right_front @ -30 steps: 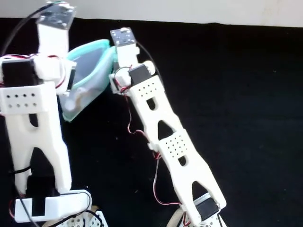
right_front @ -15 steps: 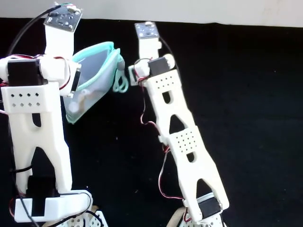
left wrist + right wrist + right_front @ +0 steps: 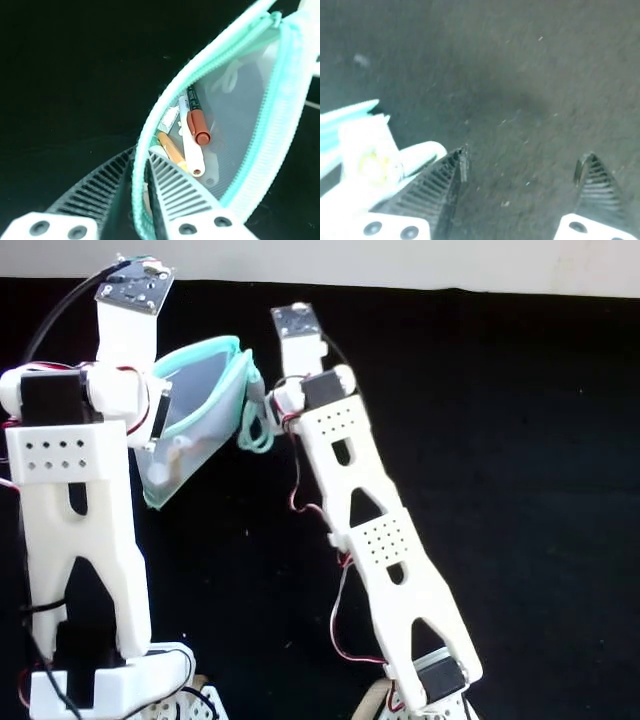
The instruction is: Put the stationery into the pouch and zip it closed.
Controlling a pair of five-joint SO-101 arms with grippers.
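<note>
A translucent pouch (image 3: pixel 195 410) with a teal zipper hangs tilted above the black table, its mouth open. My left gripper (image 3: pixel 145 170) is shut on the pouch's rim (image 3: pixel 150 130) at its low end. Inside lie several pens (image 3: pixel 192 135), among them a brown-capped one and a white one. A teal cord loop (image 3: pixel 252 430) dangles at the pouch's other end. My right gripper (image 3: pixel 522 165) is open just beside that end, with nothing between its fingers. A white tab with a teal edge (image 3: pixel 367 155) lies outside one of its fingers.
Black cloth (image 3: pixel 500 440) covers the table, with open room to the right of the arms. A pale wall strip (image 3: pixel 450 265) runs along the far edge. Red and black cables (image 3: pixel 340 620) hang along the right arm.
The right gripper has swung off to the right from the pouch's end, then come back a little toward it. The teal loop now hangs free, and the pouch has sunk slightly.
</note>
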